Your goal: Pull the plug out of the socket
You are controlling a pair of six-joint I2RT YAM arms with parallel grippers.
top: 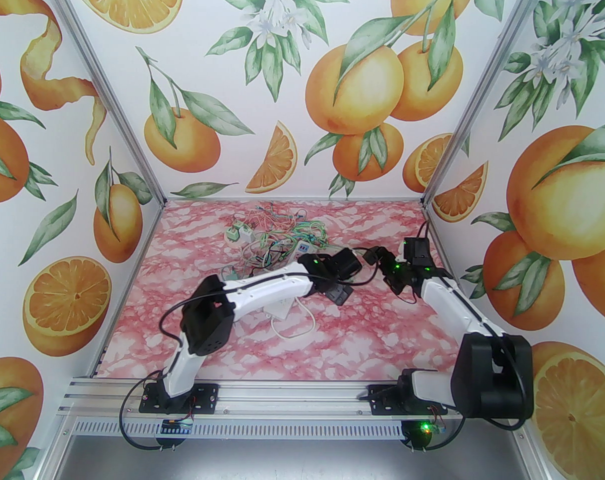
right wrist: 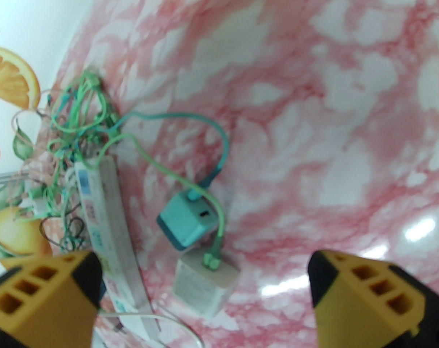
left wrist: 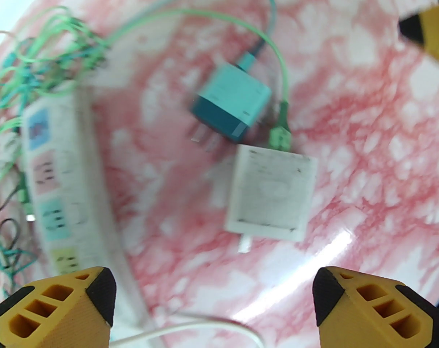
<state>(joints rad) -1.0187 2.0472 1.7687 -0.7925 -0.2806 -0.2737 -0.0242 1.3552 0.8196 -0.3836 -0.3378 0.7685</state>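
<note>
On desk (left wrist: pixel 350 121), beside socket strip (left wrist: pixel 56 190): teal plug (left wrist: pixel 230 103) lies loose, prongs bare | left fingers (left wrist: pixel 372 306) and right fingers (right wrist: pixel 368 295) spread, empty | risk: arm may snag looped cords (right wrist: pixel 176 114) (they lie close), dragging plug along

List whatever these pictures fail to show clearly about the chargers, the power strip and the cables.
- Left wrist view: motion blur smears the print on the white charger and the sockets of the power strip; neither can be read.
- Top external view: the left arm covers the spot where that charger and the teal charger lie.
- Top external view: the cable tangle is too small to trace any single cable.
</note>
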